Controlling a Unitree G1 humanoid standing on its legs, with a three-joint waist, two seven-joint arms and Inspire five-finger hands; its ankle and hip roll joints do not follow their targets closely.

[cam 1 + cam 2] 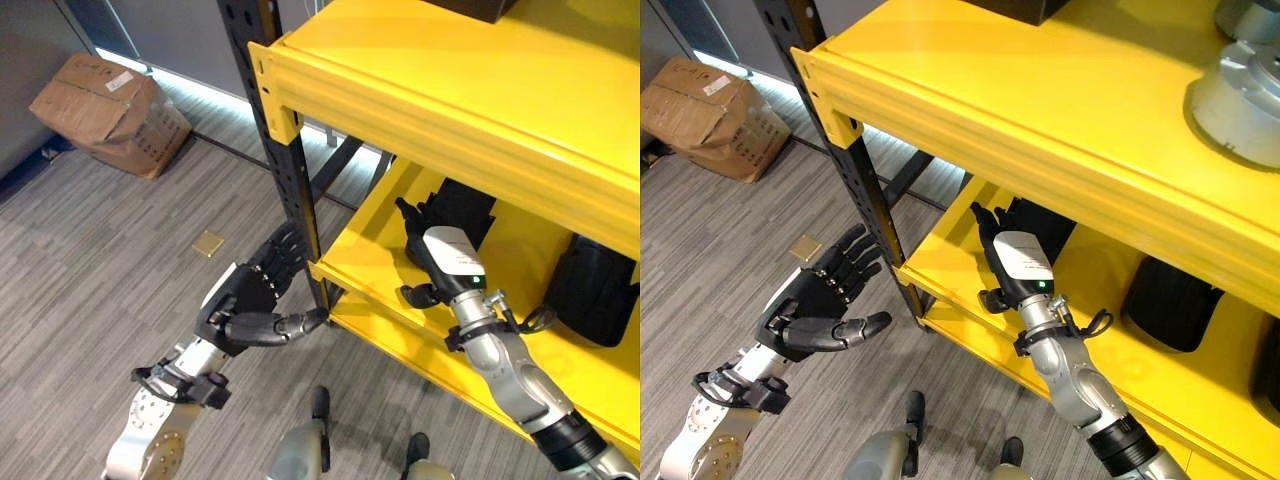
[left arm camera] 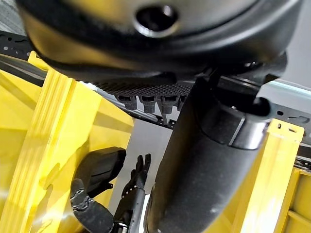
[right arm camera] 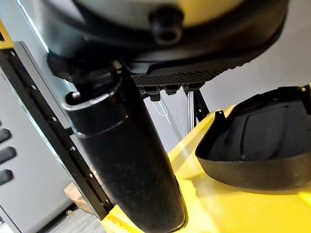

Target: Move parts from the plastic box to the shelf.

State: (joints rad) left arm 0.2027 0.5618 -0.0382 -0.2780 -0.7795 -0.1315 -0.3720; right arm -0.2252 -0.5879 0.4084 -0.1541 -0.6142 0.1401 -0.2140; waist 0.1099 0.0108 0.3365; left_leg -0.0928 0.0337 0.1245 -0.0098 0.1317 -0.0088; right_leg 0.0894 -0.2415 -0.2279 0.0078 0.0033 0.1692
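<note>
Shelf (image 1: pixel 560 110): yellow, black post, grey carpet floor | R hand (image 1: pixel 1002 238) inside lower shelf beside black part (image 1: pixel 462 212), fingers straight, nothing held – prob. just set down | 2nd part (image 1: pixel 592 290) farther along shelf | L hand (image 1: pixel 250 292) by post, fingers relaxed-open, empty | carton (image 1: pixel 110 110) beyond shelf

Grey carpet floor (image 1: pixel 90 260), cardboard box (image 1: pixel 110 110), prob. wall.
</note>
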